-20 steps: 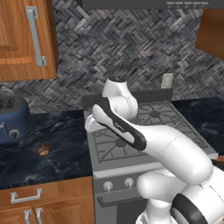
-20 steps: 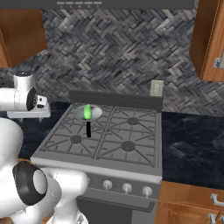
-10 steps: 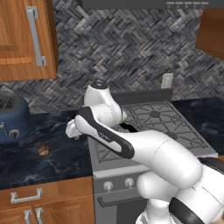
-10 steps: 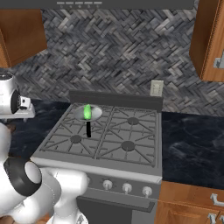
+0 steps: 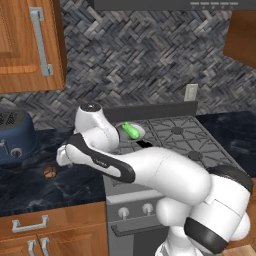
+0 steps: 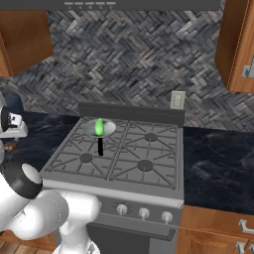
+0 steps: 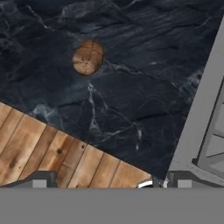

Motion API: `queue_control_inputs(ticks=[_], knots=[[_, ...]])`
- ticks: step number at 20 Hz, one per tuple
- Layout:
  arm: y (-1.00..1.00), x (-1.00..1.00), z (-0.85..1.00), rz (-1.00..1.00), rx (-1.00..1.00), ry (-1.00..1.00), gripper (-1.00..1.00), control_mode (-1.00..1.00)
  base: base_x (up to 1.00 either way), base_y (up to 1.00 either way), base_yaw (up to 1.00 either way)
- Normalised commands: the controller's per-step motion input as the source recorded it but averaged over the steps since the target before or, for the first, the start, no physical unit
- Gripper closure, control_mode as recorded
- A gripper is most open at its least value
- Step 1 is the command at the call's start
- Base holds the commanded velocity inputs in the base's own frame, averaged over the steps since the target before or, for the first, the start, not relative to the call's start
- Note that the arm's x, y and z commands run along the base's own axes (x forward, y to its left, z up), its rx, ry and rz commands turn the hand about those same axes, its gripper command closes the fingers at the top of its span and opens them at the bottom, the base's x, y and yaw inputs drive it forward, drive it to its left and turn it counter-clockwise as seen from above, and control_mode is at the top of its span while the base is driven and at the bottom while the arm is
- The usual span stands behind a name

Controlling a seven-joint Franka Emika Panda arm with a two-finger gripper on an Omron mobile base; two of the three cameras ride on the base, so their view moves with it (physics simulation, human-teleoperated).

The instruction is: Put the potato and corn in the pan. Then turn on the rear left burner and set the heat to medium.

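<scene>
The potato [image 7: 88,57], a brown roundish lump with cracked, walnut-like skin, lies on the dark marbled counter [image 7: 131,87] in the upper left of the hand view, and at the left of the left base view it sits on the same counter just below and left of the arm's wrist. The gripper [image 7: 109,180] shows at the bottom of the hand view as two small dark tips set wide apart, fully open, with nothing between them; it hangs above the counter edge, well apart from the potato. Beneath it runs the warm wood-grain floor [image 7: 57,157], in slanted planks across the lower left.

The corn [image 5: 132,130], a bright green tapered cob, lies in the pan [image 5: 141,133], a shallow round silver-grey dish with a short black handle pointing toward the front. In the right base view the pan sits upper left of centre, over the rear left burner [image 6: 100,130] of the grey stove [image 6: 119,168], whose grate bars form squared metal frames around round dark caps. Three round knobs line the stove's front panel at the bottom of that view.

A blue toaster [image 5: 15,137] with rounded corners stands at the left edge of the left base view. The wall behind is grey stone in a herringbone weave, with wooden cupboards [image 5: 30,45] in the upper corners.
</scene>
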Motion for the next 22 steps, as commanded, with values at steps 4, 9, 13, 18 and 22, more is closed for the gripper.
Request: queue_control_inputs(ticks=[4,9,13,18,22], knots=[[0.42,0.02,-0.11,0.0,0.0,0.0,-1.0,-1.0,0.0,0.0,0.0],[0.34,0.05,0.0,-0.03,0.0,0.0,-1.0,-1.0,0.0,0.0,0.0],[0.16,0.1,0.0,-0.08,0.01,0.0,-1.0,-1.0,0.0,0.0,0.0],[0.02,0.19,-0.01,-0.1,0.01,0.0,-1.0,-1.0,0.0,0.0,0.0],[0.05,0.21,-0.06,-0.02,0.01,0.0,-1.0,-1.0,0.0,0.0,0.0]])
